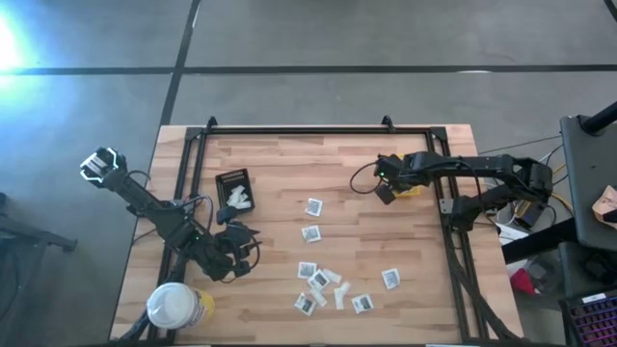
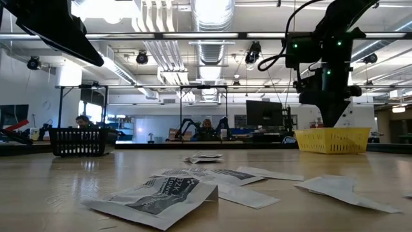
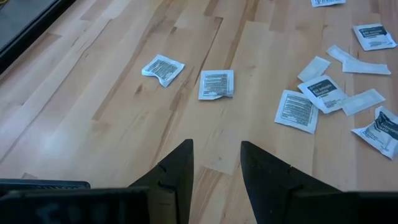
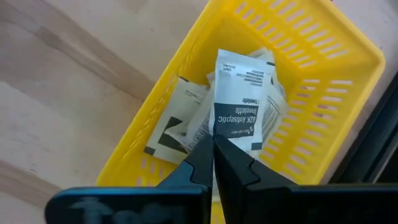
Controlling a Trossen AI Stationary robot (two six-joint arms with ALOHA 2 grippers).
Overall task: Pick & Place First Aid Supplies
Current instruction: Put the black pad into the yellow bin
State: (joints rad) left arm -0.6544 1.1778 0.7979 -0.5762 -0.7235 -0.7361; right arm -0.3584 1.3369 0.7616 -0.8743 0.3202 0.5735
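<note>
Several first aid supplies lie scattered flat on the wooden table: white square packets with dark centres and pale strips. My right gripper hangs over the yellow bin at the table's right, shut on a white antiseptic packet. More packets lie inside the bin. My left gripper is open above bare wood at the table's left, with the scattered packets ahead of it. A black tray nearby holds white packets. My right gripper pinches the antiseptic packet by its dark-banded short edge between the two fingertips. The fingers come steeply from above. The packet hangs below them inside the yellow bin's opening; whether its far end touches the packets beneath, I cannot tell.
A round yellow tub with a white lid stands at the near left corner. A black frame rail runs round the table. Bare wood lies between the tray and the bin. Beyond the table there are desks and seated people.
</note>
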